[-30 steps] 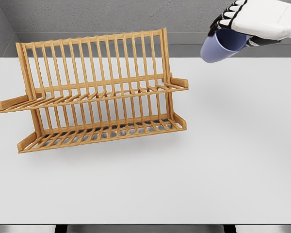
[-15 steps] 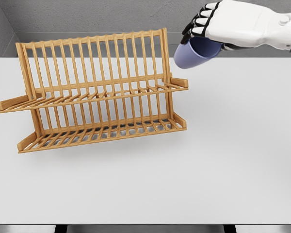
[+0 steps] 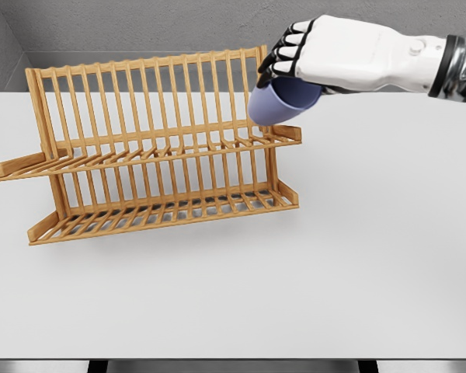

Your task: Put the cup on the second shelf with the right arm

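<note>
**Blue cup held at the rack's right end**

White table (image 3: 357, 264) lies bare from its 6 o'clock front edge up to the wooden rack (image 3: 151, 151) at 10 o'clock. At 1 o'clock, the right hand (image 3: 334, 54) has its fingers (image 3: 283, 56) wrapped around the blue cup (image 3: 281, 103), tilted, overlapping the rack's right end above the upper of 2 shelves (image 3: 179, 149).

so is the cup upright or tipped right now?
Tipped: the cup hangs slanted in the right hand, closed base pointing down-left toward the rack.
</note>
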Robot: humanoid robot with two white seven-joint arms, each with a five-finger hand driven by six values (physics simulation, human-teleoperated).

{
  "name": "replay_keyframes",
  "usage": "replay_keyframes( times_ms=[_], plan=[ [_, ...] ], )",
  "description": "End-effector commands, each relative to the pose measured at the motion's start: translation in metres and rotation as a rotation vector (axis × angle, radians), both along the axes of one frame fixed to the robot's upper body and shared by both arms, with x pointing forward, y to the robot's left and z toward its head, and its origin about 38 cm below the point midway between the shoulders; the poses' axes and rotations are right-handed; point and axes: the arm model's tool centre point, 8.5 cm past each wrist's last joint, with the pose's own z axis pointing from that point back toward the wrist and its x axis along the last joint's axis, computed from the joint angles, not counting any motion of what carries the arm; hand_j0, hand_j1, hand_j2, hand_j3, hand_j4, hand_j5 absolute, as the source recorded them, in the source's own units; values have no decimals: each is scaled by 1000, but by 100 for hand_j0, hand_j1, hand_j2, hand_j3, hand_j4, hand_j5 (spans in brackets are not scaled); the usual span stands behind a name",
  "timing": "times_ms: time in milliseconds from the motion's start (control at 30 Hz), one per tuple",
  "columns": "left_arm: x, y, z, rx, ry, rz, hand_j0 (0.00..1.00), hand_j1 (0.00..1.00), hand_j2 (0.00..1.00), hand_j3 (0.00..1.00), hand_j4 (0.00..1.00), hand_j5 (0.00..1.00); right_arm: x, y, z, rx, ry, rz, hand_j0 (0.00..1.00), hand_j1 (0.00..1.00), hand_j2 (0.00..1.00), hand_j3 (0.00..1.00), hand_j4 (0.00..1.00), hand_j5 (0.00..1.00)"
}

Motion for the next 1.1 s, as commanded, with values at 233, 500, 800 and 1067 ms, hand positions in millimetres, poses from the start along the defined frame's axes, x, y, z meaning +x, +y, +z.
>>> replay_keyframes(
  times_ms=[233,500,800,1067],
  plan=[
    [0,0,0,-1,-1,0,100,100,100,100,100,100,-8,15,-6,-3,8,46,69,69,69,69,69,69],
    [0,0,0,-1,-1,0,100,100,100,100,100,100,-7,25,-29,-44,64,69,69,69,69,69,69,69],
    [0,0,0,0,0,0,100,100,100,100,100,100,-2,27,-39,-48,93,63,100,100,100,100,100,100],
    [0,0,0,-1,-1,0,100,100,100,100,100,100,-8,1,17,37,-52,13,100,100,100,100,100,100]
  ],
)
